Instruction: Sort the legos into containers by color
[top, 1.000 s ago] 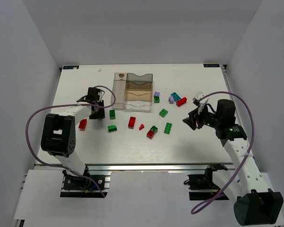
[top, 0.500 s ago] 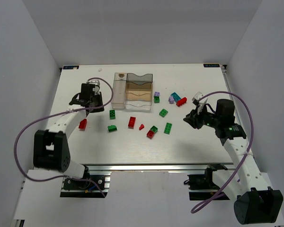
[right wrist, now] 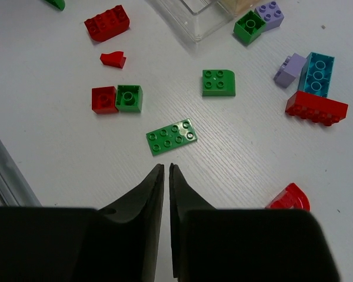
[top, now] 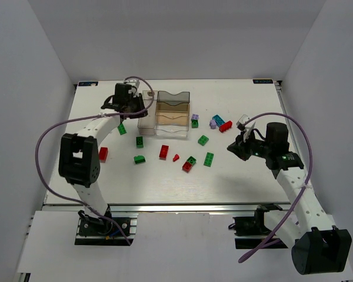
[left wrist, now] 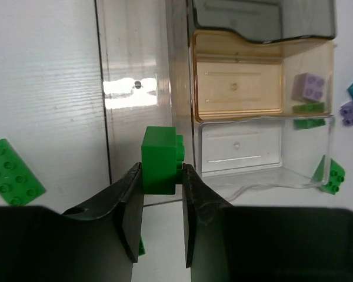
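White tabletop (top: pixel 253 176); left end effector (left wrist: pixel 162 176) pinches green lego (left wrist: pixel 159 154), right end effector (right wrist: pixel 166 170) seemingly closed.

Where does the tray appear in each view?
Top external: tray in the upper middle of the picture.
Left wrist: tray fills the upper right.
Right wrist: only a tray corner at the top edge.
Shared landmark: lilac brick beside the tray.

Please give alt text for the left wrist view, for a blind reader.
The left gripper grips a green brick near the long compartment of the clear tray. A flat green plate lies on the table, left.
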{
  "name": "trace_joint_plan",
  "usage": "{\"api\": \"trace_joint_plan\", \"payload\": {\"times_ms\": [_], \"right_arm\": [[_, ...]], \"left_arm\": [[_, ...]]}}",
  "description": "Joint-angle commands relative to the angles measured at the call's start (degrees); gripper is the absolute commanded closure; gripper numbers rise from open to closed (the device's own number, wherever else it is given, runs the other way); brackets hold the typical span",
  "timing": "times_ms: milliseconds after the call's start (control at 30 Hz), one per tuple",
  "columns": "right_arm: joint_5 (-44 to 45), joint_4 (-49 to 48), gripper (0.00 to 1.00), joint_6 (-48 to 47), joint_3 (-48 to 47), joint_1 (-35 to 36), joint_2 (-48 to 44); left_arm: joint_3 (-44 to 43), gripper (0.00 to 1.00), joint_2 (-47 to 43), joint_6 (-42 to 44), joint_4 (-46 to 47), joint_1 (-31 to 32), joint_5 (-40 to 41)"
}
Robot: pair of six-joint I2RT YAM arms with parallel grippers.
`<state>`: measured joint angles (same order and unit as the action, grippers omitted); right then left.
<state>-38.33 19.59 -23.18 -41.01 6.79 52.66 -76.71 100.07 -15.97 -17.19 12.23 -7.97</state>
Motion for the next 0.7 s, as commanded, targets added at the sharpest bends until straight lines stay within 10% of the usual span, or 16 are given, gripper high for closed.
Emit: {"api": "trace_joint_plan", "payload": {"times_ms": [0, 167, 333, 500, 667], "right_arm": [[-0.52, -1.14, 0.85, -0.55, 0.32, 0.25, 0.42], [-0.17, -1.05, 0.73, -0.73, 0.23, 0.42, 0.6], [-0.26, -1.05, 0.42, -1.6, 0.23, 0.68, 0.95], [-2.45, -0.44, 0.27, -3.8, 1.02, 1.38, 2.18], [-0.97, -0.79, 0.32, -3.99, 1.12, 4.28, 7.78]], "left_arm": [[-4.85, 0.9, 2.75, -0.38, -1.88, 1.39, 1.2], [-8.1, 0.42, 6.36, 0.06, -3.9, 2.54, 4.1], [-8.28, 0.25, 4.87, 0.32, -4.69, 3.68, 5.59], [-2.25, 0.27, -5.02, -0.2, -4.7, 4.21, 4.72], [14.1, 0.68, -21.12, -2.13, -0.31, 3.68, 5.68]]}}
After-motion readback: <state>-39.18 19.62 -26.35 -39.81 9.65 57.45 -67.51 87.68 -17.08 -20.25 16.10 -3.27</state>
